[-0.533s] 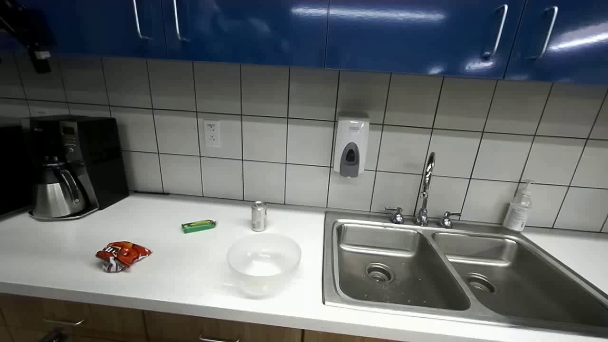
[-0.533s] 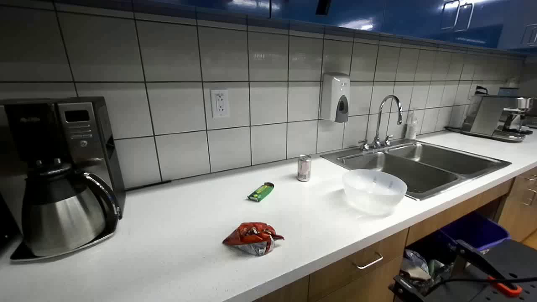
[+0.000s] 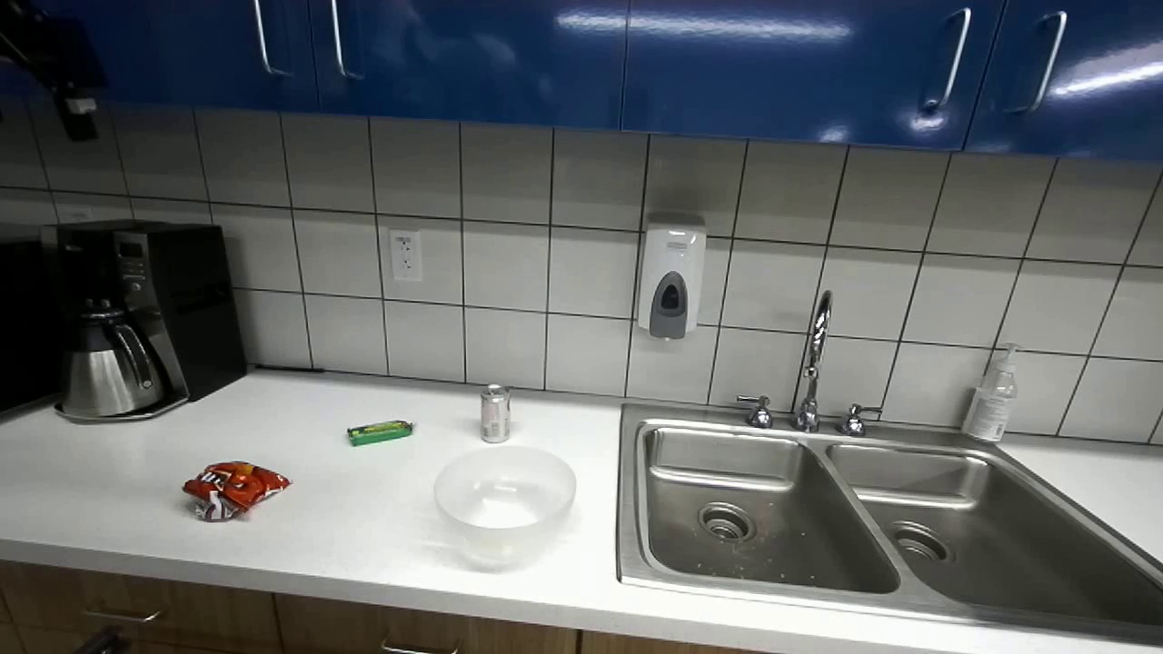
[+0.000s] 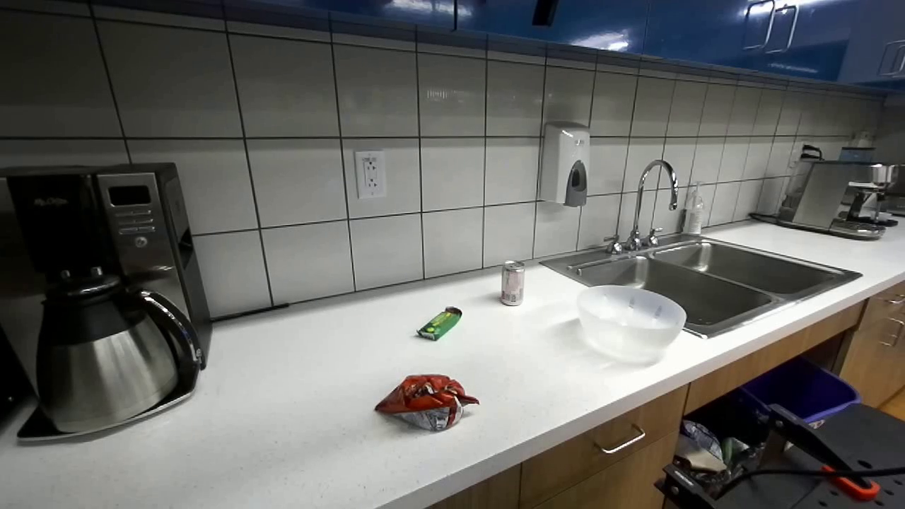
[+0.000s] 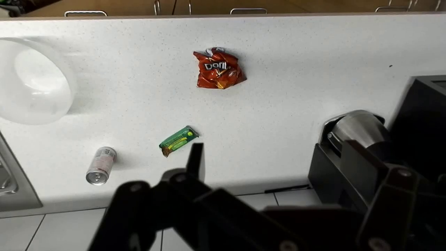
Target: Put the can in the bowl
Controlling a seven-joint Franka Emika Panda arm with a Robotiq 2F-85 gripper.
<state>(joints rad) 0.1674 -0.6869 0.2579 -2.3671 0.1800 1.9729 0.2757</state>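
while the can stands upright on the tabletop, apart from the bowl and nearer the tiled wall, the task appears to be at its opening stage. the pincer, prominent in the wrist view, has its two fingers well apart with nothing gripped between them; the can is off to one side, outside that gap. judged from this arrangement, no part of the transfer is done: approach, grasp, lift, carriage over the bowl's rim and release are all left. lettering: on the red snack bag, pale capitals read "dori", the remainder being lost in a fold; the brand is probably doritos. the green wrapper carries print beside and on a yellow band, too small to be read with confidence. the can's pale, pinkish label bears characters that cannot be made out. in an exterior view, faint script on the coffee maker seems to spell mr. coffee. the white soap dispenser on the wall shows a small mark on its upper front, illegible at this size in both exterior views.
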